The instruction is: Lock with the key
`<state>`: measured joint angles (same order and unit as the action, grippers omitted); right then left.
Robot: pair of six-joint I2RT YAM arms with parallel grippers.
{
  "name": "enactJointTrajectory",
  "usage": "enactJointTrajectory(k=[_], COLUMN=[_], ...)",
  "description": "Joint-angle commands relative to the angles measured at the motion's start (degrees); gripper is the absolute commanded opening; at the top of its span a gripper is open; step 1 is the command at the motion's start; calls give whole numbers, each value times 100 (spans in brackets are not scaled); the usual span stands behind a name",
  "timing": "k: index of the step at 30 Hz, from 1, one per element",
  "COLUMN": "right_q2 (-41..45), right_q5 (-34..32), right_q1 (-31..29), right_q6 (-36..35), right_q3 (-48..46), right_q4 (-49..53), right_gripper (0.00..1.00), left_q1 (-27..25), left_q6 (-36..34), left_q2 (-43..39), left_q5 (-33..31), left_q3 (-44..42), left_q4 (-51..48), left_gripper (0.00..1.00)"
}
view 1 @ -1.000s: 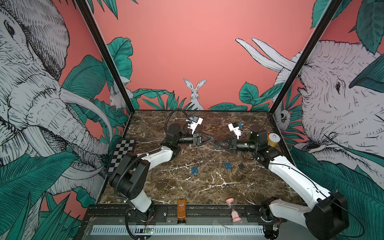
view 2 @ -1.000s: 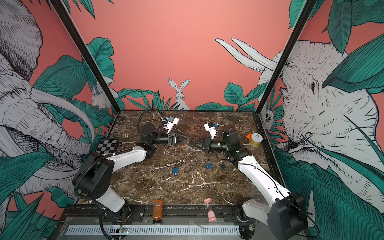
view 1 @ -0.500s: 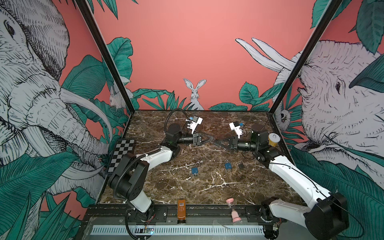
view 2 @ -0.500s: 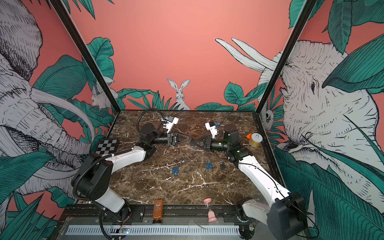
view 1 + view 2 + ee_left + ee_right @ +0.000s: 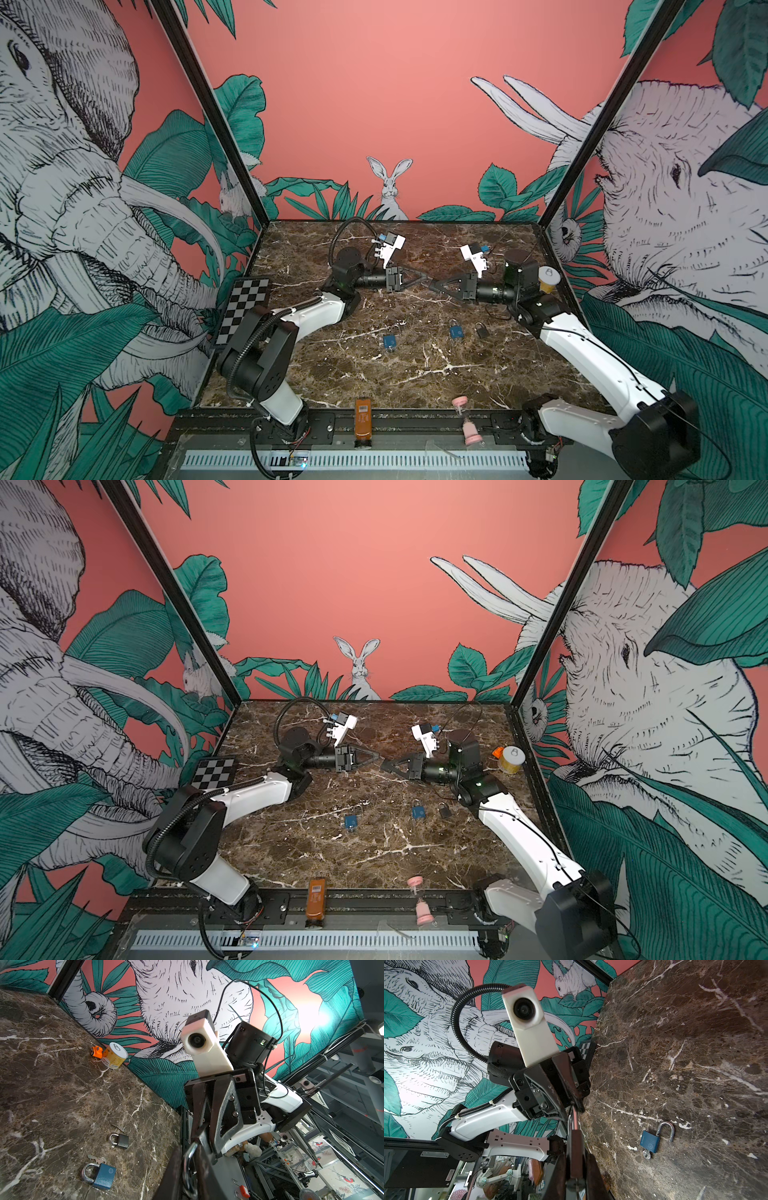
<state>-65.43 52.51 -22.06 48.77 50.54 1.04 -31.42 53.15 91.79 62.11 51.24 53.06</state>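
Both grippers meet tip to tip in mid-air over the back middle of the marble table (image 5: pixel 415 374). My right gripper (image 5: pixel 435 285) (image 5: pixel 575 1160) is shut on a padlock's dark brown body (image 5: pixel 575 1147). The padlock's silver shackle (image 5: pixel 574 1120) (image 5: pixel 189 1165) points away from it, and my left gripper (image 5: pixel 423 279) (image 5: pixel 190 1156) is still part open around that shackle. A round grey piece (image 5: pixel 576 1185) sits at the body's near end; I cannot tell whether it is the key.
On the table lie an open blue padlock (image 5: pixel 650 1140) with a key (image 5: pixel 646 1155) in it, a closed blue padlock (image 5: pixel 101 1174) and a black padlock (image 5: pixel 120 1140), each with loose keys beside it. A yellow can (image 5: pixel 548 279) stands at the right wall. A checkerboard (image 5: pixel 245 307) lies at the left edge.
The left gripper's jaws have narrowed around the shackle but are still part open. The right gripper has stayed shut on the padlock and shifted slightly.
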Motion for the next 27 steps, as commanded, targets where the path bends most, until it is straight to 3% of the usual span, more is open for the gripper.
enactJointTrajectory(k=[1, 12, 27], right_q2=[117, 118, 193], right_q5=[-239, -357, -518], right_q1=[53, 62, 71], right_q6=[-199, -312, -332], right_q3=[62, 83, 97], right_q4=[-52, -162, -248], right_gripper=[0, 0, 0], left_q1=[-13, -13, -30], left_q6=[63, 293, 355], left_q2=[-166, -29, 41], left_q5=[92, 159, 188], left_q3=[-68, -61, -79], left_q4=[139, 350, 388], left_gripper=[15, 19, 15])
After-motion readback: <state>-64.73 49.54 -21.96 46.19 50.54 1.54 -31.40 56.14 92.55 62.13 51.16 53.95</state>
